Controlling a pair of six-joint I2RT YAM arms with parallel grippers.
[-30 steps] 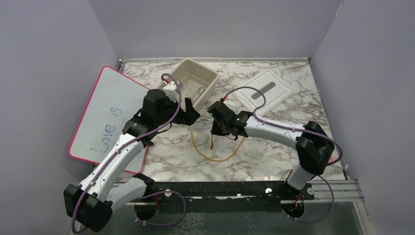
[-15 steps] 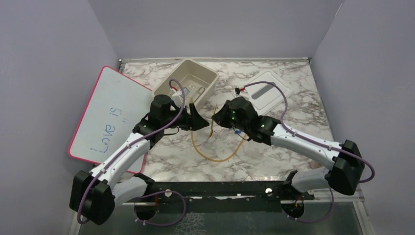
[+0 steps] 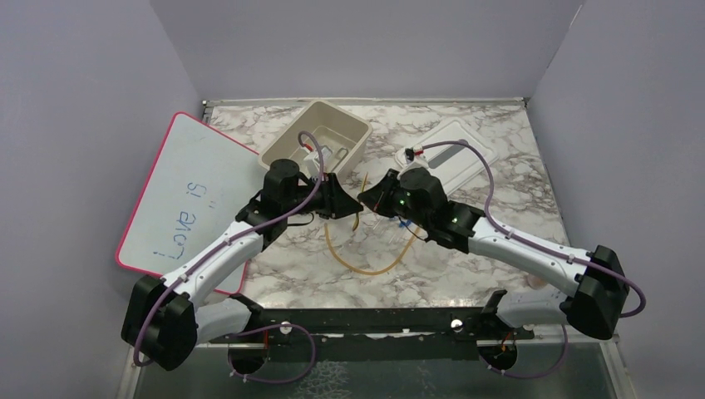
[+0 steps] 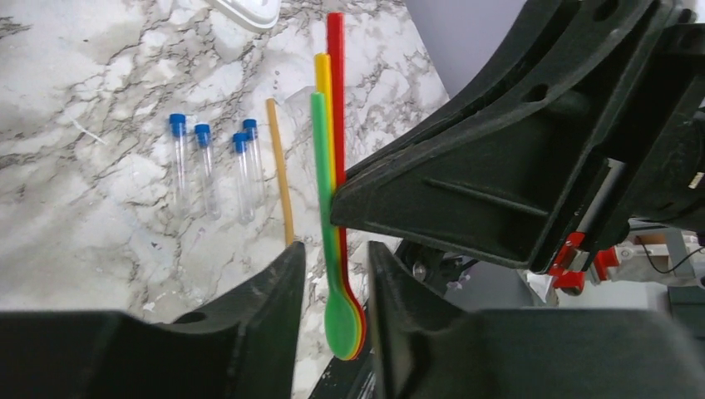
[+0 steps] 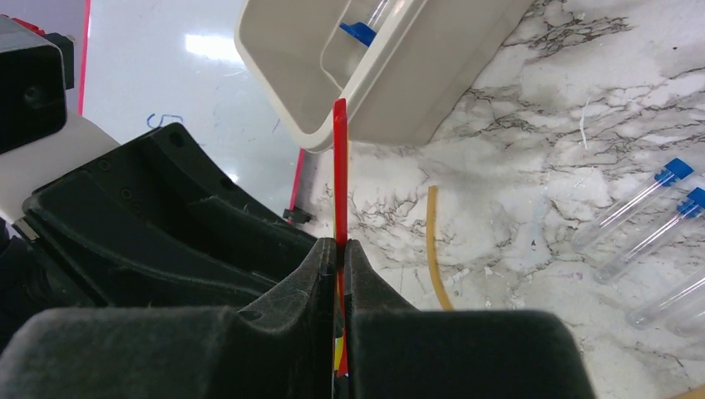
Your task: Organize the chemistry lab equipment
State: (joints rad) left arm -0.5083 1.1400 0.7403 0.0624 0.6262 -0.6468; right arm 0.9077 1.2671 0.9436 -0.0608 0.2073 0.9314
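Observation:
My right gripper (image 5: pixel 341 249) is shut on a thin stack of green, yellow and red plastic spoons (image 4: pixel 320 166), held above the marble table between the two arms. My left gripper (image 4: pixel 337 274) faces it. Its jaws stand on either side of the spoon bowls with a small gap on each side, so it is open. In the top view the two grippers (image 3: pixel 345 204) (image 3: pixel 366 198) meet just in front of the beige tub (image 3: pixel 274 150). The amber rubber tube (image 3: pixel 366 268) curves on the table below. Several clear tubes with blue caps (image 4: pixel 208 170) lie beside it.
The tub (image 5: pixel 391 75) holds a blue-based vial (image 5: pixel 359 32) and other clear items. The white lid (image 3: pixel 465 162) lies at the back right. The pink-rimmed whiteboard (image 3: pixel 183 191) leans at the left, under my left arm.
My right gripper has carried the spoons almost straight up. My left gripper has swung in to meet them, and its jaws have narrowed around the spoon bowls.

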